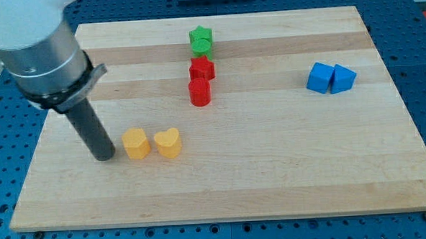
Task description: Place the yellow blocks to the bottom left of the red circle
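- Camera view, single frame: my tip rests on the wooden board at the view's lower left, with the dark rod rising up and to the left into the grey cylindrical arm housing at the view's top-left corner.
- No gripper on this rig, so there are no jaws to be apart, together or clamped; the tip is a plain rod end with nothing held on it.
- Tip sits just beside the yellow hexagonal block, on that block's left side. Whether rod and block actually touch cannot be told; the gap, if any, is very slight.
- Yellow heart block lies just to the right of the yellow hexagonal block, the two close together in a row, a thin gap between them.
- Both yellow blocks sit below and to the left of the red circle, near it but clearly apart from it.
- Red circle stands near the board's middle, directly below the red star block; the two appear to touch.
- Above the red star block: a green star block and a second green block, shape unclear, packed tight together. These four make a short vertical column.
- Well apart, toward the view's right: a blue cube block and a blue wedge-like block, side by side and touching.
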Motion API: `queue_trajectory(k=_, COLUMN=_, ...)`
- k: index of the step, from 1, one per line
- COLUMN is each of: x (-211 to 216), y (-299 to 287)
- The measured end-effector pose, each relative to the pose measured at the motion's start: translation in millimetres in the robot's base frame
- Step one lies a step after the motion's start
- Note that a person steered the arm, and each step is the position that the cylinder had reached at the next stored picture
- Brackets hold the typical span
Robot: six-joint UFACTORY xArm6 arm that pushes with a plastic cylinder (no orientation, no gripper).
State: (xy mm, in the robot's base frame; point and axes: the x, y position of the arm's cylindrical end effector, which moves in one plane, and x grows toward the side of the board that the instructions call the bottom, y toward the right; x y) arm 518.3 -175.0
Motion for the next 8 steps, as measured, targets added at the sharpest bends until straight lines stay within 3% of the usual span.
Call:
queue_trajectory(k=3, x=0.6, y=26.5)
queue_trajectory(k=4, x=36.4, y=27.7)
queue_trajectory(k=5, x=48.3, y=75.0)
queue_trajectory(k=8, x=19.7, y=92.0)
